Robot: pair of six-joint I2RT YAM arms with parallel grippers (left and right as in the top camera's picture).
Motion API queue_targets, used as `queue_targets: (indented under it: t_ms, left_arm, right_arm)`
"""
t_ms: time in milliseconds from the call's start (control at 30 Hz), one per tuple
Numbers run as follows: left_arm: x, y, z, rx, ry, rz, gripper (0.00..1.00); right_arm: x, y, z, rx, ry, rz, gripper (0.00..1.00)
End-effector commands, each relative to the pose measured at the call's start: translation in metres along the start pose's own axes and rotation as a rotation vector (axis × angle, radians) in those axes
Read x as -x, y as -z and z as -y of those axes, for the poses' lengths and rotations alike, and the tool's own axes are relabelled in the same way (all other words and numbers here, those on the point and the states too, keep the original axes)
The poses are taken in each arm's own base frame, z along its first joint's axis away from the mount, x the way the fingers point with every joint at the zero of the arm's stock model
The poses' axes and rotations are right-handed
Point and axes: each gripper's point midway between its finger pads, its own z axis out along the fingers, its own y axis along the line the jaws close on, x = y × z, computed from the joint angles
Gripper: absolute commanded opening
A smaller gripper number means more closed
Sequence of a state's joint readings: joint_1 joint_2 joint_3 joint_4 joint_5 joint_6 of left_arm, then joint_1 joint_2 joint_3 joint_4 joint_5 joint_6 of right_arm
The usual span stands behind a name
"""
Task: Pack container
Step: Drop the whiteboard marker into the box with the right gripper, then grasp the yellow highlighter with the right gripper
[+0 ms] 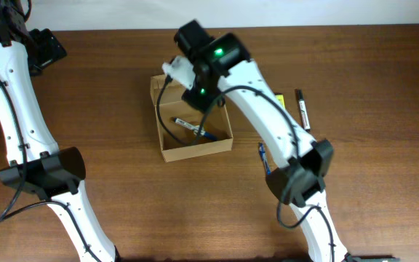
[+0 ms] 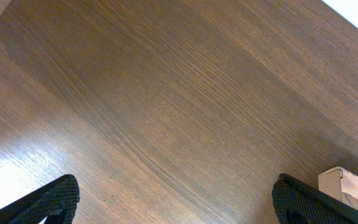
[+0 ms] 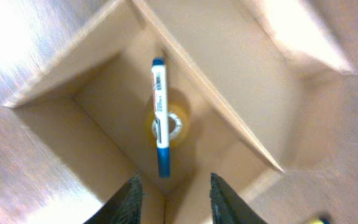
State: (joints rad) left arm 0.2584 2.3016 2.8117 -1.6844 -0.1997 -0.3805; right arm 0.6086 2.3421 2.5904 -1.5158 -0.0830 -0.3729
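The container (image 1: pixel 195 151) is an open tan cardboard box at the table's middle. A pen (image 1: pixel 193 129) with a blue cap lies loose on its floor. In the right wrist view the pen (image 3: pixel 160 115) rests across a yellowish tape roll (image 3: pixel 178 124) between the box's walls (image 3: pixel 229 74). My right gripper (image 3: pixel 174 196) hangs high over the box, its fingers apart with nothing between them. My left gripper (image 2: pixel 176 199) is wide open over bare wood at the far left (image 1: pixel 46 47), holding nothing.
A black marker (image 1: pixel 302 109) and a blue pen (image 1: pixel 264 156) lie on the table to the right of the box, with a yellow item (image 1: pixel 278 97) partly under the right arm. A box corner (image 2: pixel 347 186) shows at the left wrist view's lower right.
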Motion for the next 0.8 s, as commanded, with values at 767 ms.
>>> queue_targets:
  t_ms: [767]
  left_arm:
    - [0.001,-0.003,-0.004,0.017,-0.013,0.0,1.0]
  right_arm:
    - [-0.205,-0.063,0.175,-0.043,-1.0,-0.232,0.41]
